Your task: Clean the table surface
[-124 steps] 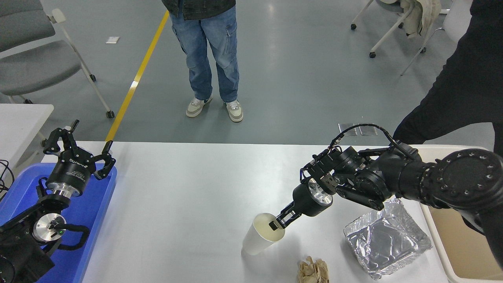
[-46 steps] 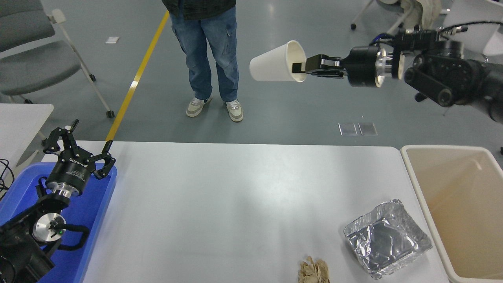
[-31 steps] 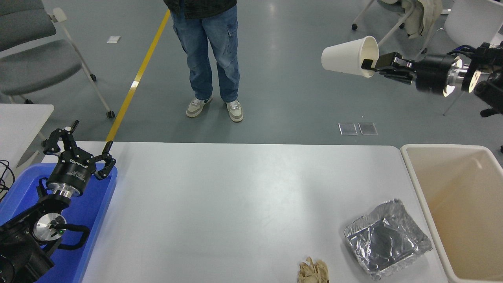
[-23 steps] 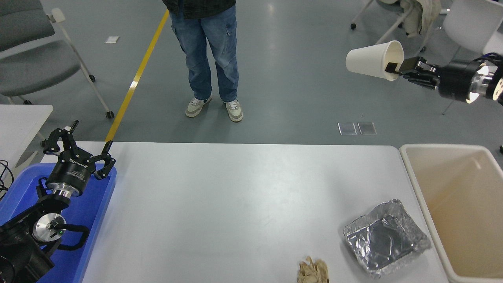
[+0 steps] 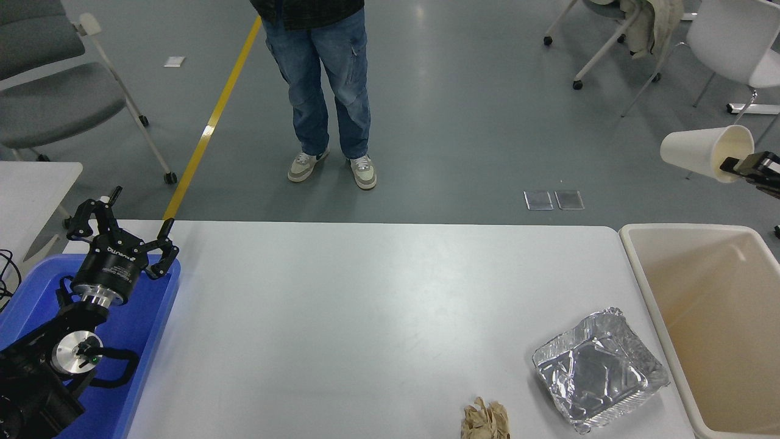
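The white-grey table surface (image 5: 341,317) fills the lower middle of the head view. On it lie a crumpled foil tray (image 5: 600,369) at the front right and a crumpled brown paper ball (image 5: 485,419) at the front edge. My right gripper (image 5: 731,164) enters at the right edge, shut on the rim of a white paper cup (image 5: 701,152) held sideways in the air above the far end of the beige bin (image 5: 646,268). My left gripper (image 5: 122,235) is parked at the lower left, open and empty.
A blue bin (image 5: 152,317) stands under the left arm at the table's left. A person in jeans (image 5: 323,79) stands beyond the far edge. Chairs stand on the floor at far left and far right. A smaller white table (image 5: 30,189) is at the left.
My right gripper has lifted the paper cup off the table, then swung it right, to the picture's right edge over the beige bin. The left arm has not moved.
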Motion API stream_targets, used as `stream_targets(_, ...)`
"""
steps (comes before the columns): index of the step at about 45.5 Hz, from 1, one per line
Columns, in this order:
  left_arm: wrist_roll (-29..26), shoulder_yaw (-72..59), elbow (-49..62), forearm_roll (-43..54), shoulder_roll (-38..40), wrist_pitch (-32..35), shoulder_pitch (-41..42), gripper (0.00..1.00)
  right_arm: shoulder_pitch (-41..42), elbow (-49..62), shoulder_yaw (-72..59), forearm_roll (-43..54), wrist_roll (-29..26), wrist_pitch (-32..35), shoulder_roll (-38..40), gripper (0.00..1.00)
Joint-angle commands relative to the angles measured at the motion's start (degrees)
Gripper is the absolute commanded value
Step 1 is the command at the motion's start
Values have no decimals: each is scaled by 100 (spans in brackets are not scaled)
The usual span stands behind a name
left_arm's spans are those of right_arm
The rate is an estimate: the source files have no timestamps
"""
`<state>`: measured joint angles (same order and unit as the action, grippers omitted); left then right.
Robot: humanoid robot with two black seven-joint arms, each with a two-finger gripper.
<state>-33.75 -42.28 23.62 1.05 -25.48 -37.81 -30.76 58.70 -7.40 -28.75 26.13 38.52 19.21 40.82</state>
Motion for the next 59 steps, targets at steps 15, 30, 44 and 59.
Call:
stream_targets(15,0,0,-6,1,-1,-7,0,100,-737,591,53,-354,-2778,-277,-21,0)
stream_targets(30,0,0,3,1,-1,2,0,100,-1299,582,53,-355,-3377,-628,-487,0)
stream_targets(44,0,0,3,1,8,2,0,100,-1633,582,53,-355,-3386,-1033,-1207,0)
stream_targets(59,0,0,3,1,8,-7,0,100,-1800,591,62,-355,-3562,-1384,-1674,0)
